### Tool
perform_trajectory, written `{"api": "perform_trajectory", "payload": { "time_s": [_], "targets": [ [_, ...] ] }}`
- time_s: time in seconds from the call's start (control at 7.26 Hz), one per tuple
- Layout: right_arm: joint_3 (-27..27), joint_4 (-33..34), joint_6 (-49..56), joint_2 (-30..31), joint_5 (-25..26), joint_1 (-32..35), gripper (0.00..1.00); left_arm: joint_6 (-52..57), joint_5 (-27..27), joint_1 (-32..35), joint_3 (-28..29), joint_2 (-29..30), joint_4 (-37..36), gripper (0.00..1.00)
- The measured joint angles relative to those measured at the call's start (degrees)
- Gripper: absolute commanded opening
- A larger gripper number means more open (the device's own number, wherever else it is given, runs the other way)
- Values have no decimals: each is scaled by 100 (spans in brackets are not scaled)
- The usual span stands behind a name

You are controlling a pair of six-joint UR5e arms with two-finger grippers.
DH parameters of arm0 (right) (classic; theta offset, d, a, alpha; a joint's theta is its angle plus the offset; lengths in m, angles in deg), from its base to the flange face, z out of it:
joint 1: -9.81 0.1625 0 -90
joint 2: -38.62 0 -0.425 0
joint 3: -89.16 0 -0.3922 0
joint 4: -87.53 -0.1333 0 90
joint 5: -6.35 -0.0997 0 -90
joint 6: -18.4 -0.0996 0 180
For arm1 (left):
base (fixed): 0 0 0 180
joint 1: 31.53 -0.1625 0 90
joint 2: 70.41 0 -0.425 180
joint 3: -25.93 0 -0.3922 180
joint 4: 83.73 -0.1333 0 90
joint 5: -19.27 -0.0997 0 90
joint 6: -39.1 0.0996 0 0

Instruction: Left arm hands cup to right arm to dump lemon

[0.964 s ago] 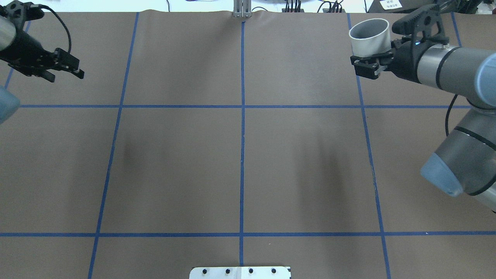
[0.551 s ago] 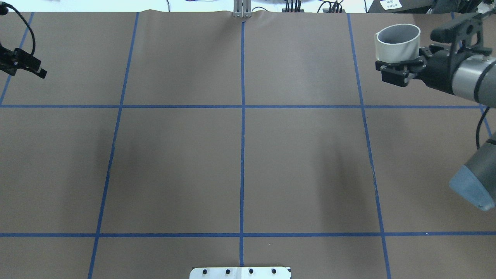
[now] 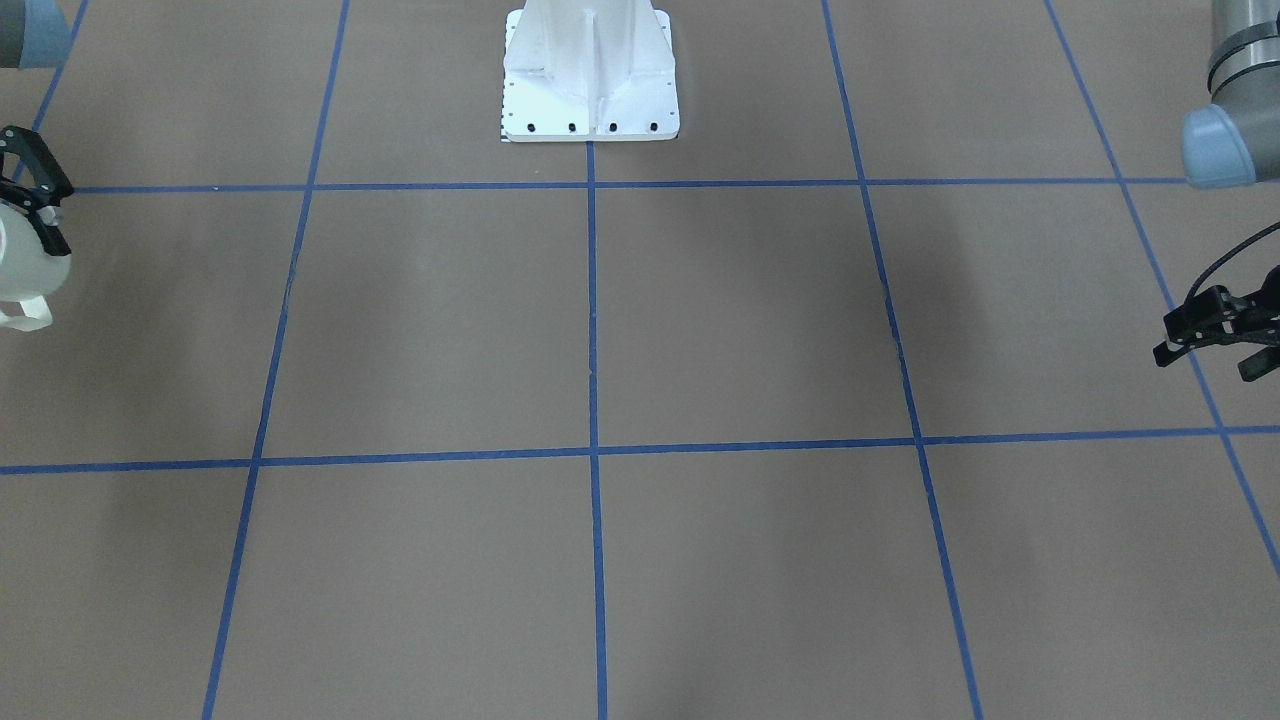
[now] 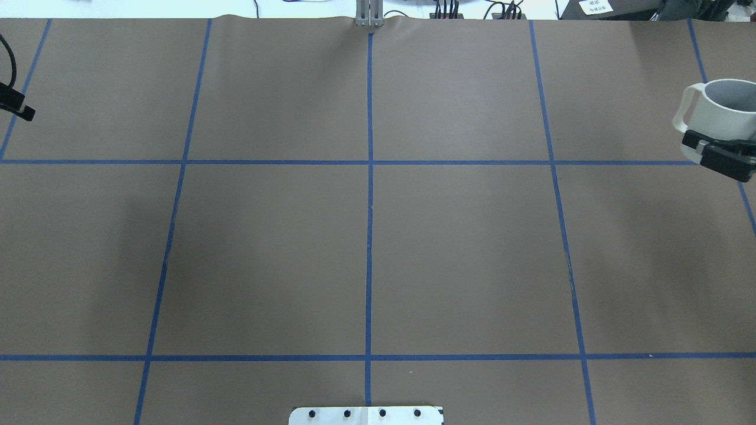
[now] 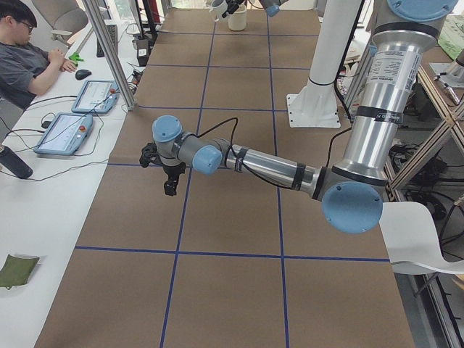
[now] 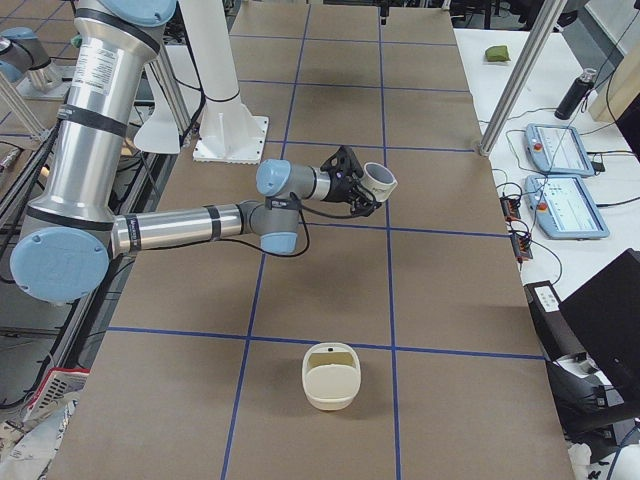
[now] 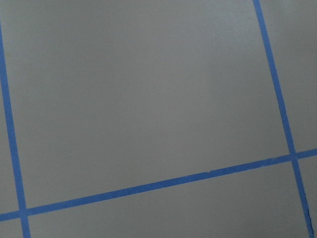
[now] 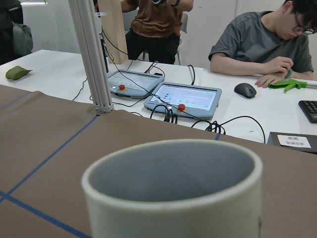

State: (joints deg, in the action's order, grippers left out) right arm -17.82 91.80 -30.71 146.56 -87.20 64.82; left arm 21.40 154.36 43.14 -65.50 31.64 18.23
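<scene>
The white cup (image 4: 717, 112) stands upright in my right gripper (image 4: 722, 141) at the right edge of the overhead view, above the table, with its loop handle pointing toward the table's middle. It also shows in the front view (image 3: 22, 265), the right side view (image 6: 378, 180) and, filling the frame, the right wrist view (image 8: 173, 193). Its visible inside is grey, and no lemon shows in any view. My left gripper (image 3: 1208, 350) hangs open and empty over the table's left end. Only its tip shows in the overhead view (image 4: 18, 109).
A cream container (image 6: 330, 375) sits on the brown blue-taped table (image 4: 366, 236) past my right arm. The white robot base (image 3: 590, 70) stands at the near edge. An operator (image 8: 262, 49) and tablets sit at the white desk beyond the far edge.
My right arm has carried the cup right and nearer to the robot, turning its handle into view. My left arm has drawn back left, almost out of the overhead view.
</scene>
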Motion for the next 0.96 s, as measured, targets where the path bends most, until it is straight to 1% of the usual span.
{"api": "perform_trajectory", "payload": {
  "time_s": [0.14,0.41,0.55,0.96],
  "targets": [
    [443,-786,-487,145,2,135,37,1,0,5,-11,-5,0,100],
    [1601,-2419,-1479,212,23,412,37,-4,1,10,-41,-20,-1,100],
    [2093,-3036,-2096,185,49,567,37,-5,3,10,-46,-24,-1,100],
    [2966,-4050,-3867,192,72,962,37,-5,7,8,-50,-30,-1,100]
  ]
}}
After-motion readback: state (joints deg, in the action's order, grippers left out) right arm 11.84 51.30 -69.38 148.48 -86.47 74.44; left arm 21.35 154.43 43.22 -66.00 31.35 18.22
